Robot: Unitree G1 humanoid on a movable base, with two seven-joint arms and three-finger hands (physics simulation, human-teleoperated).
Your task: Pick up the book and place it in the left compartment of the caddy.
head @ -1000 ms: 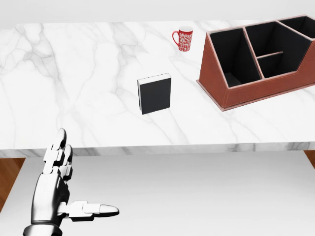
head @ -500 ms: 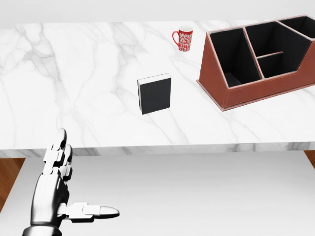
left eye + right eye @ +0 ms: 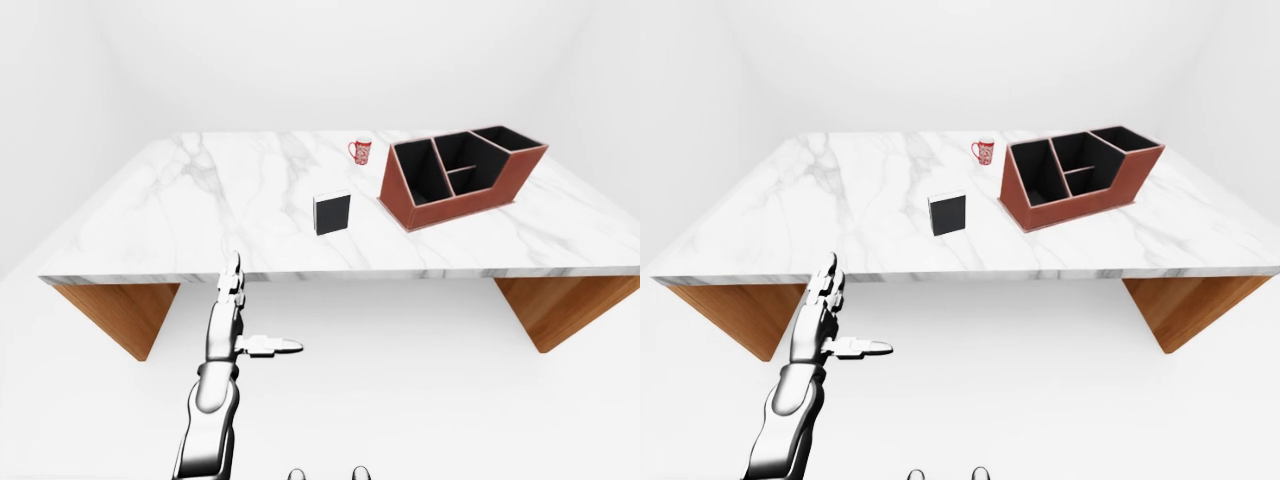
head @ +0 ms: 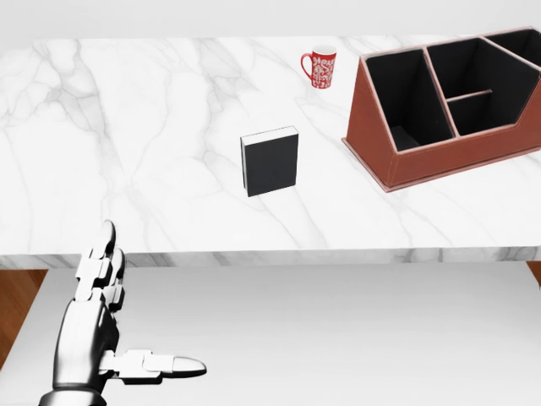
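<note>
A black book (image 4: 270, 161) with a white page edge stands upright near the middle of the marble table (image 4: 127, 152). To its right sits the reddish-brown caddy (image 4: 448, 106) with black compartments, its left compartment (image 4: 406, 97) holding nothing. My left hand (image 4: 106, 334) hangs below the table's near edge at the lower left of the head view, fingers spread and open, far from the book. The right hand does not show in any view.
A red patterned mug (image 4: 320, 67) stands above the book and left of the caddy. The table rests on wooden wedge supports (image 3: 110, 310). White floor lies below the table edge.
The whole picture has shifted slightly right, so the camera moved. The left hand holds the same open pose.
</note>
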